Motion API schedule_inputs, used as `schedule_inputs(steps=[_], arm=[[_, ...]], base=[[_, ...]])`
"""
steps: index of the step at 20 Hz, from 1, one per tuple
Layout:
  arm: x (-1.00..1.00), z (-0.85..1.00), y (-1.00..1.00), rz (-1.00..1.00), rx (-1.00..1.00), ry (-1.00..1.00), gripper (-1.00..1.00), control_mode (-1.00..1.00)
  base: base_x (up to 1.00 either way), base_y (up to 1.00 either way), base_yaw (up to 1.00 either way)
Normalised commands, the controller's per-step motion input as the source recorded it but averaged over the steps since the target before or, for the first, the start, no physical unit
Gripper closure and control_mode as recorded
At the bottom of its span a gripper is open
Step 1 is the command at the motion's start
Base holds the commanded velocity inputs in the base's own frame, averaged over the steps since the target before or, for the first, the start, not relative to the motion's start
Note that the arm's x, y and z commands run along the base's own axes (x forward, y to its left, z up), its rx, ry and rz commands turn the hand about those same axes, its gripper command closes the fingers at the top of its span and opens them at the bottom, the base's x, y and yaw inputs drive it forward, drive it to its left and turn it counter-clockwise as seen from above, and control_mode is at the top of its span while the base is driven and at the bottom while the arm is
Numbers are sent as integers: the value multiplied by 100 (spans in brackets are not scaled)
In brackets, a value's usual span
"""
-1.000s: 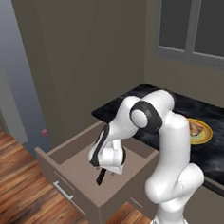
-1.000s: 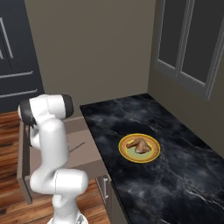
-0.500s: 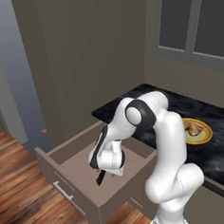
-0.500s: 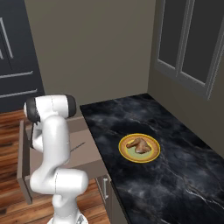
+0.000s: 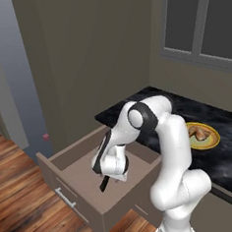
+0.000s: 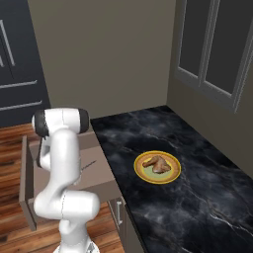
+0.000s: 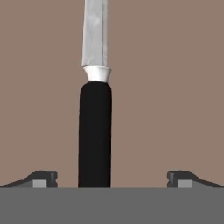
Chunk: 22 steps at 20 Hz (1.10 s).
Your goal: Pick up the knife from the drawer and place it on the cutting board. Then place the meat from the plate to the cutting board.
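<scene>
The knife (image 7: 95, 109) lies flat on the brown floor of the open drawer (image 5: 74, 158), black handle toward 6 o'clock in the hand view and grey blade running to 12. The gripper (image 7: 112, 178) hangs over the handle with jaws spread wide, one tip at each side, neither touching it. Bare drawer floor lies on both sides. The plate (image 6: 157, 167) with the meat (image 6: 155, 163) sits on the black marble counter (image 6: 207, 197), at 3 o'clock from the drawer.
</scene>
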Motion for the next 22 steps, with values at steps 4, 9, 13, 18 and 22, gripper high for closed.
schedule_inputs(steps=[4, 9, 13, 18, 22], arm=[[16, -15, 0, 2, 0, 0, -100, -100], [17, -11, 4, 0, 0, 1, -100, -100], [13, -11, 10, 0, 0, 1, -100, -100], [11, -13, 18, 0, -2, 2, -100, -100], [3, -17, 20, 0, -4, 3, 100, -100]], base=[[0, 0, 0], [0, 0, 0], [0, 0, 0], [0, 0, 0], [0, 0, 0]])
